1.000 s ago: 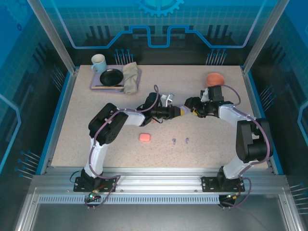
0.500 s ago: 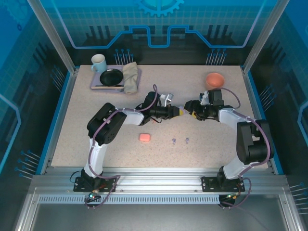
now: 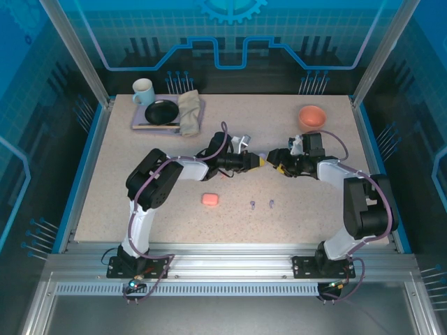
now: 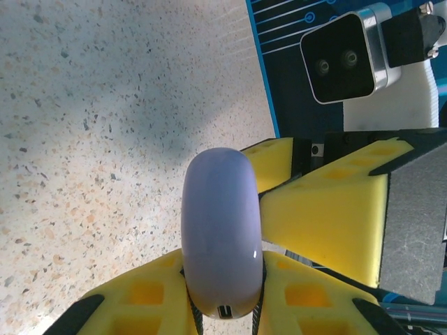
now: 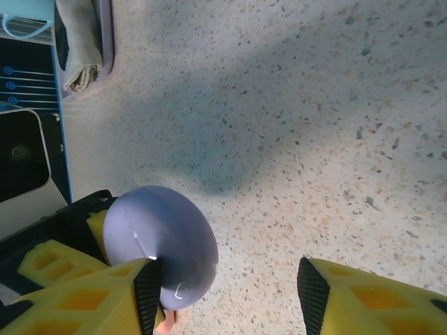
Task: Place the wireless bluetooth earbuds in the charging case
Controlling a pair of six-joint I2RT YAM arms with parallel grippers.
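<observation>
My left gripper (image 4: 223,308) is shut on a closed lilac charging case (image 4: 222,237), which stands on edge between its yellow fingers. In the top view the left gripper (image 3: 261,161) and the right gripper (image 3: 274,165) meet tip to tip at mid-table. My right gripper (image 5: 227,293) is open. Its left finger (image 5: 133,293) rests against the lilac case (image 5: 164,244), while the other finger (image 5: 335,293) stands well apart over bare table. Two lilac earbuds (image 3: 252,204) (image 3: 270,203) lie on the table nearer the front. A salmon-pink case (image 3: 210,199) lies shut to their left.
A lilac tray (image 3: 140,124) at the back left carries a pale blue mug (image 3: 143,91), a black plate (image 3: 162,111) and a folded cloth (image 3: 189,112). An orange bowl (image 3: 312,114) sits at the back right. Blue walls ring the speckled table.
The right gripper has shifted slightly nearer, and its jaws have narrowed a little. The left gripper holds the lilac case as before.
</observation>
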